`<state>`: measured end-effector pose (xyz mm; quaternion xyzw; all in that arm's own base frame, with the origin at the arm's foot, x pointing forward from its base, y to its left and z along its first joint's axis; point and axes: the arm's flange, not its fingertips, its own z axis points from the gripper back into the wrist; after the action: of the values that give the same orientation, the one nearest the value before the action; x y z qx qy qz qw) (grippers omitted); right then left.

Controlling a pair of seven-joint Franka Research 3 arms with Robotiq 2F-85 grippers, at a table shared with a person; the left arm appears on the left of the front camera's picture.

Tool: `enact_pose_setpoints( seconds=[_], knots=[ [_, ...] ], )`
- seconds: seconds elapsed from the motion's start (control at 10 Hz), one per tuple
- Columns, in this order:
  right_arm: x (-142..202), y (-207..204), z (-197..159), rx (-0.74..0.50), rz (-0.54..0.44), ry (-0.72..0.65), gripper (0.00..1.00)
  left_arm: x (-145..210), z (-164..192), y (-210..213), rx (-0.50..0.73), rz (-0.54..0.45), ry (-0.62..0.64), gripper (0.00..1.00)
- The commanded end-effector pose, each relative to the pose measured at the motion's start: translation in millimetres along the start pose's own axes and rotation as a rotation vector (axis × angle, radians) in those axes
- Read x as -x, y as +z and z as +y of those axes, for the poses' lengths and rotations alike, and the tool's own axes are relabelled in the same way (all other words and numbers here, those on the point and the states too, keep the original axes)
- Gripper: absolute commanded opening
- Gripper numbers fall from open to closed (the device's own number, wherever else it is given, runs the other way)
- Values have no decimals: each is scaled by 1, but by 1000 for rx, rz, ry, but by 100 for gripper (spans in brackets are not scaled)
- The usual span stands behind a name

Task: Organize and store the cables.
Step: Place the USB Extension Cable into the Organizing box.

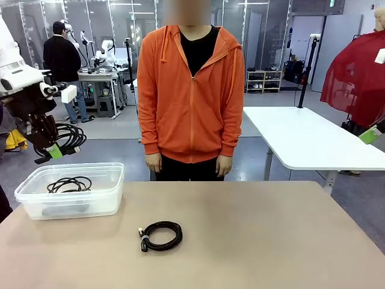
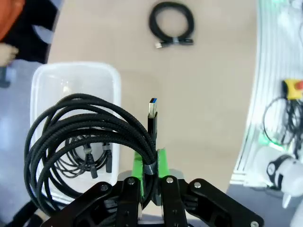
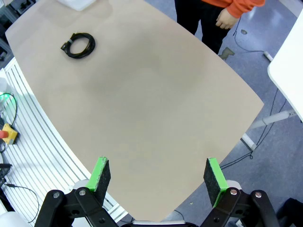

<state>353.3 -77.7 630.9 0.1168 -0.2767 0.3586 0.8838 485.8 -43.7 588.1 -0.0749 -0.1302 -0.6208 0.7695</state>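
Note:
My left gripper (image 1: 54,150) hangs above and just behind the clear plastic bin (image 1: 114,180) at the table's left, shut on a coiled black cable (image 1: 71,137). In the left wrist view that held cable (image 2: 71,137) loops out to the left of my green pads (image 2: 137,163), its USB plug pointing up. Another coiled cable (image 1: 69,183) lies inside the bin (image 2: 111,75). A third coiled cable (image 1: 160,235) rests on the table near the middle (image 2: 171,23), (image 3: 79,45). My right gripper (image 3: 158,177) is open, high above the table's right side, nothing between its fingers.
A person in an orange hoodie (image 1: 189,90) stands at the far edge of the tan table (image 1: 271,241), hands down at the sides. A white table (image 1: 313,138) stands behind on the right. A ribbed white panel (image 3: 28,142) borders the table on my side.

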Motion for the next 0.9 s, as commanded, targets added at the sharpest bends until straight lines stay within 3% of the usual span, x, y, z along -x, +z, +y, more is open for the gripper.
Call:
enact_pose_setpoints(
  seconds=[0.0, 0.4, 0.8],
  knots=[
    [1, 1, 1, 0, 8, 7, 100, 8, 38, -10, -16, -86, 131, 14],
    [1, 1, 1, 0, 8, 7, 100, 30, 86, -58, 37, -181, 351, 14],
    [1, 1, 1, 0, 8, 7, 100, 29, 98, -105, -15, -241, 580, 14]
  ],
)
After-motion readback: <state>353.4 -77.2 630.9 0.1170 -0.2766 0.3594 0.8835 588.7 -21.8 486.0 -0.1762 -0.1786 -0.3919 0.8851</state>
